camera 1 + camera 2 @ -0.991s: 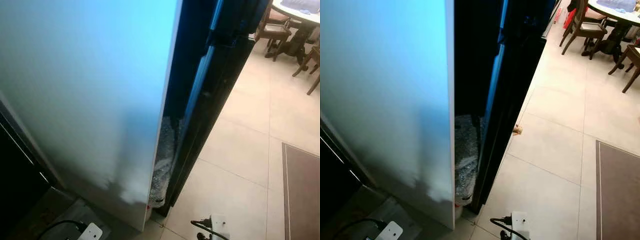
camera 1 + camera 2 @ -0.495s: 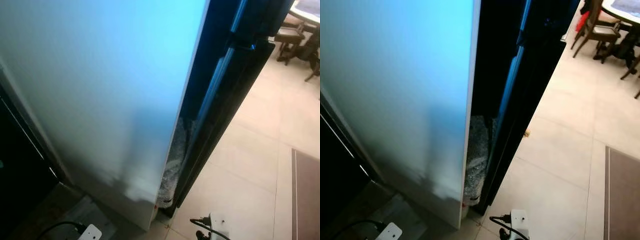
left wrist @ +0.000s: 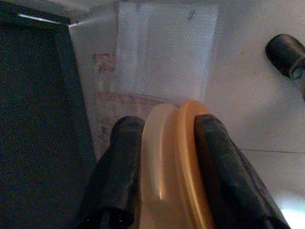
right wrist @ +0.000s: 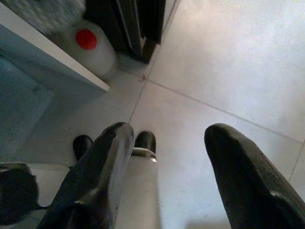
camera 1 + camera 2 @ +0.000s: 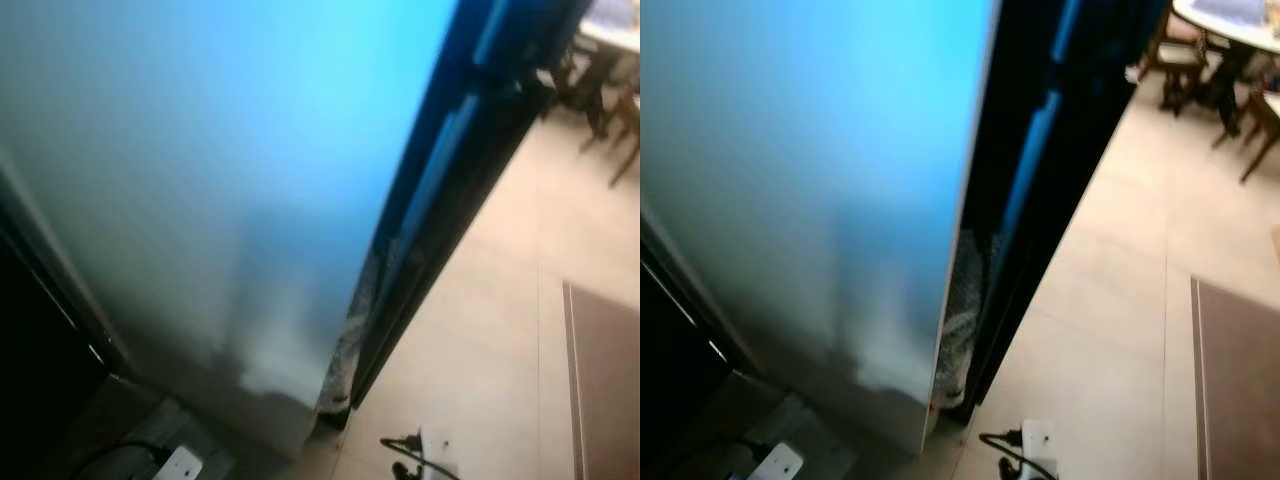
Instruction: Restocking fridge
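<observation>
Both eye views are blurred. The pale panel (image 5: 810,200) hides the fridge's interior (image 5: 990,200). The chairs (image 5: 1180,60) at far right are smeared and cropped. The orange item (image 3: 174,167) runs off the frame edge.

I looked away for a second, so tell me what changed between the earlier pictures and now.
Only the camera moved: the view swung and blurred, so the white panel spreads further right and the dining chairs slide toward the corner. The robot's white arm parts stay put in the view.
</observation>
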{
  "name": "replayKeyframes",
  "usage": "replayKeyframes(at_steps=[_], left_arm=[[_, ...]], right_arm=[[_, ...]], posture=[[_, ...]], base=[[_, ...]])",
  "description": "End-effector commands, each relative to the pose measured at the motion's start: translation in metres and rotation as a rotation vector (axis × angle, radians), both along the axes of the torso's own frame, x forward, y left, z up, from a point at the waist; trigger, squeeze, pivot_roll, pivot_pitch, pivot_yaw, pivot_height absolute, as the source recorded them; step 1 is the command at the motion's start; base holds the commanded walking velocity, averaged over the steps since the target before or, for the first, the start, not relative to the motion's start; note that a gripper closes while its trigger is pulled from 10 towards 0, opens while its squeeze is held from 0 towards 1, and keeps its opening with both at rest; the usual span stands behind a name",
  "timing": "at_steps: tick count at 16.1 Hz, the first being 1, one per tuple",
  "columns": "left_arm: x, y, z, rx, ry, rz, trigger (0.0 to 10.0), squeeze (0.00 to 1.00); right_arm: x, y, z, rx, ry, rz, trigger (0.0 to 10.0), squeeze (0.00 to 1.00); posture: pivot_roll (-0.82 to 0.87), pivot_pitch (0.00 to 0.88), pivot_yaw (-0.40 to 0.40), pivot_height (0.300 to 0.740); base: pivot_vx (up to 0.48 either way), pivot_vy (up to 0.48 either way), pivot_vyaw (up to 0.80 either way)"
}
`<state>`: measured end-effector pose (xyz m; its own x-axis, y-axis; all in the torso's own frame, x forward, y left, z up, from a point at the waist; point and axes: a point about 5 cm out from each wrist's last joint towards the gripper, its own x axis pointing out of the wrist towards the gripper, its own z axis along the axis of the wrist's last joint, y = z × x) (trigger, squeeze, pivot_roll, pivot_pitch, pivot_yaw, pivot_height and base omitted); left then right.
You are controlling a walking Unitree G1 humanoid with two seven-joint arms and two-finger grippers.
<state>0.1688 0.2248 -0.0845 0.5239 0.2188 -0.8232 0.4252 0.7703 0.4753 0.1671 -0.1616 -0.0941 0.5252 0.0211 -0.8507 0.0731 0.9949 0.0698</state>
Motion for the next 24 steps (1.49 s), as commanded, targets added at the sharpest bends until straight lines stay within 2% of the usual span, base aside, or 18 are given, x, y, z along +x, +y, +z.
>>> replayKeyframes(at_steps=[1,3,18,24], left_arm=[[-0.006,0.0023,-0.0021,0.001,0.016,0.002,10.0,0.0],[-0.006,0.0023,-0.0021,0.002,0.017,0.0,10.0,0.0],[-0.0075,0.0009,-0.003,-0.049,0.016,0.028,10.0,0.0],[-0.008,0.0019,-0.003,-0.046,0.019,0.024,10.0,0.0]], right_arm=[[0.0002,-0.0006,0.0002,0.0,-0.004,-0.012,10.0,0.0],[0.0002,-0.0006,0.0002,0.001,-0.004,-0.013,10.0,0.0],[0.0006,-0.0013,0.0005,-0.009,-0.011,-0.01,10.0,0.0],[-0.0001,-0.0004,0.0001,-0.009,-0.007,-0.012,10.0,0.0]], posture=[[-0.03,0.025,-0.074,0.74],[-0.03,0.025,-0.074,0.74],[-0.04,0.02,-0.075,0.74],[-0.04,0.016,-0.072,0.74]], base=[[0.0,0.262,0.0],[0.0,0.264,0.0],[0.0,0.0,0.0],[0.0,0.0,-0.7]])
